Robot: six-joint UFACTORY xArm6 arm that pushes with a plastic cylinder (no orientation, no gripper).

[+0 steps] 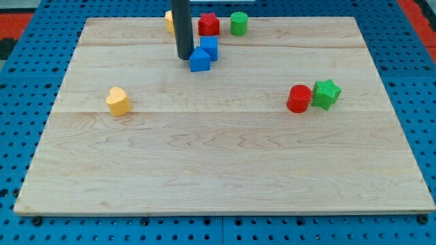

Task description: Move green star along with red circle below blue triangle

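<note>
Green star-shaped block (328,93) sits toward the view's right of the pale wooden desk (225,170), touching the red round block (298,99) on its left side. The pair is already together, so the joining part looks done.

Blue triangular block (199,60) lies near the view's top, left of centre, with a blue cube-like block (210,47) just behind it. Star and circle are well apart from it, off to the right, not below it. Judged from this, the main travel is still to do: the pair needs pushing leftward across the desk to land beneath the triangle.

My tip (184,57) rests just beside the triangle's left edge, far from the pair. No hand on this rig, only the dark rod, so there is nothing spread or pinching.

Also present: yellow heart-like block (118,101) at the left, a red star-like block (208,24), a green round block (238,23) and a yellow block (169,20) partly hidden behind the rod at the top.
</note>
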